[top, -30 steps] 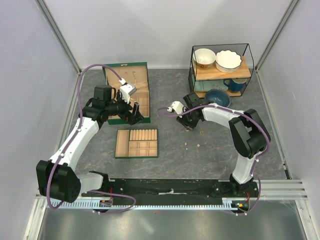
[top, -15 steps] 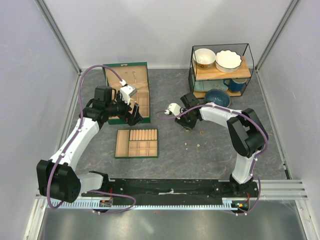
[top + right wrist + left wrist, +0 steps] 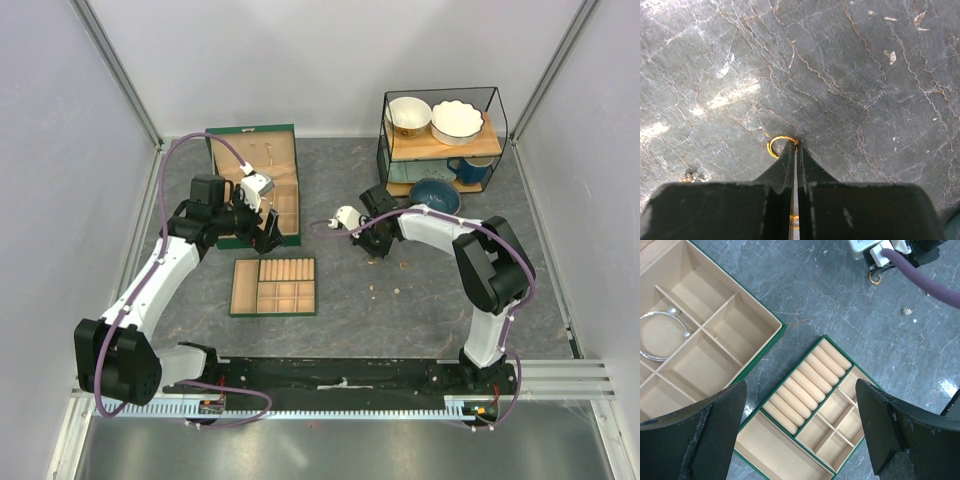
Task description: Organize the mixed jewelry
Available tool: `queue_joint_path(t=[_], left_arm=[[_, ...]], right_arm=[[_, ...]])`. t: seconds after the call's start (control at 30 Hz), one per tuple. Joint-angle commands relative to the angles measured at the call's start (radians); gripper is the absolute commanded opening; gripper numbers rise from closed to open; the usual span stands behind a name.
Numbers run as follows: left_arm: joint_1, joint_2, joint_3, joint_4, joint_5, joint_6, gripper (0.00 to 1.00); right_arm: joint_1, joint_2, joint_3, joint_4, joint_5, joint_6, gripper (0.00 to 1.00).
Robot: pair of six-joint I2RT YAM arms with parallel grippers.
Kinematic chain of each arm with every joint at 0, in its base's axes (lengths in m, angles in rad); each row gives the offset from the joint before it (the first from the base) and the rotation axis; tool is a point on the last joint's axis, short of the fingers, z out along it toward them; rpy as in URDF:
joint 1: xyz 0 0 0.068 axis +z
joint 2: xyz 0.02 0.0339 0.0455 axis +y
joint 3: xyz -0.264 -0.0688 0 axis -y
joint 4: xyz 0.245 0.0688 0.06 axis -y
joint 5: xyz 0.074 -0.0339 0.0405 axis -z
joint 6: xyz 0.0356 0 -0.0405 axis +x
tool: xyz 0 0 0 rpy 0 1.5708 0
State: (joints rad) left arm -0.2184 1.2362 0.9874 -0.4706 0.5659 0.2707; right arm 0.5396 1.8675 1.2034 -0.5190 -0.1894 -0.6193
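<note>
Right fingers (image 3: 785, 167) are pressed together, nipping only the rim of a gold ring (image 3: 773, 148) on the counter (image 3: 865, 75), right of the boxes. Left fingers (image 3: 705, 430) are spread wide and empty over the green box (image 3: 761, 356) at far left, where the silver bangle (image 3: 660, 358) lies in one compartment.

Risk: the hold is on thin wire only, so on lifting the ring may slip or flick off, perhaps towards the small stud (image 3: 689, 176) nearby.

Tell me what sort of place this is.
Most likely a robotics lab test cell: white panels wall off the table, two arms are bolted to a rail, and staged props: a green jewelry box, a wire shelf of bowls.
</note>
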Motion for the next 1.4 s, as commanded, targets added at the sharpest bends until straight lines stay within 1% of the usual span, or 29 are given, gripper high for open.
queue_joint_path(t=[0.0, 0.07, 0.17, 0.27, 0.3, 0.33, 0.37, 0.4, 0.47, 0.53, 0.57, 0.63, 0.67, 0.7, 0.73, 0.8, 0.87, 0.9, 1.0, 1.13, 1.3, 1.37], left_arm=[[-0.003, -0.038, -0.018, 0.07, -0.03, 0.003, 0.96], [-0.001, -0.052, -0.036, 0.093, -0.037, -0.014, 0.96], [-0.002, -0.073, -0.072, 0.171, -0.032, -0.082, 0.96], [-0.001, -0.092, -0.114, 0.282, 0.012, -0.184, 0.95], [-0.001, -0.099, -0.133, 0.321, 0.049, -0.247, 0.95], [-0.002, -0.096, -0.163, 0.413, 0.063, -0.261, 0.94], [-0.004, -0.083, -0.17, 0.446, 0.072, -0.309, 0.94], [-0.007, -0.07, -0.173, 0.466, 0.087, -0.362, 0.93], [-0.012, -0.035, -0.159, 0.506, 0.107, -0.404, 0.9], [-0.015, 0.002, -0.153, 0.55, 0.127, -0.476, 0.89], [-0.027, 0.006, -0.154, 0.566, 0.126, -0.496, 0.89], [-0.048, 0.008, -0.164, 0.604, 0.069, -0.544, 0.89], [-0.065, 0.006, -0.167, 0.651, 0.052, -0.56, 0.88], [-0.075, 0.006, -0.168, 0.673, 0.036, -0.591, 0.87], [-0.085, 0.017, -0.158, 0.676, 0.011, -0.602, 0.84], [-0.114, 0.032, -0.129, 0.673, -0.05, -0.626, 0.82], [-0.145, 0.06, -0.106, 0.658, -0.112, -0.636, 0.8], [-0.157, 0.069, -0.083, 0.649, -0.132, -0.634, 0.76], [-0.209, 0.091, -0.049, 0.61, -0.231, -0.617, 0.73], [-0.225, 0.109, -0.027, 0.61, -0.265, -0.613, 0.69], [-0.225, 0.143, 0.02, 0.612, -0.281, -0.614, 0.56], [-0.225, 0.157, 0.037, 0.599, -0.291, -0.622, 0.55]], right_arm=[[0.0, 0.032, 0.031, -0.001, 0.002, 0.053, 0.0], [0.0, 0.025, 0.054, -0.003, 0.001, 0.105, 0.0], [-0.004, 0.01, 0.106, -0.006, 0.004, 0.196, 0.0], [-0.006, -0.019, 0.171, -0.006, -0.01, 0.291, 0.0], [-0.006, -0.022, 0.188, -0.003, -0.013, 0.314, 0.0], [-0.006, -0.021, 0.226, -0.003, -0.021, 0.335, 0.0], [-0.006, -0.022, 0.245, -0.003, -0.027, 0.374, 0.0], [-0.006, -0.025, 0.258, 0.01, -0.03, 0.394, 0.0], [-0.006, -0.037, 0.288, 0.028, -0.039, 0.452, 0.0], [-0.006, -0.048, 0.312, 0.06, -0.05, 0.493, 0.0], [-0.006, -0.06, 0.32, 0.069, -0.059, 0.515, 0.0], [-0.006, -0.068, 0.337, 0.103, -0.073, 0.584, 0.0], [-0.006, -0.077, 0.341, 0.118, -0.077, 0.611, 0.0], [-0.006, -0.079, 0.346, 0.143, -0.078, 0.668, 0.0], [-0.004, -0.082, 0.358, 0.154, -0.081, 0.694, 0.0], [-0.004, -0.08, 0.374, 0.177, -0.091, 0.763, 0.0], [-0.004, -0.08, 0.393, 0.189, -0.108, 0.799, 0.0], [-0.004, -0.079, 0.4, 0.197, -0.126, 0.82, 0.0], [-0.004, -0.08, 0.406, 0.211, -0.145, 0.865, 0.0], [-0.004, -0.088, 0.401, 0.218, -0.169, 0.88, 0.0], [-0.004, -0.113, 0.377, 0.238, -0.177, 0.9, 0.0], [-0.004, -0.126, 0.371, 0.246, -0.183, 0.912, 0.0]])
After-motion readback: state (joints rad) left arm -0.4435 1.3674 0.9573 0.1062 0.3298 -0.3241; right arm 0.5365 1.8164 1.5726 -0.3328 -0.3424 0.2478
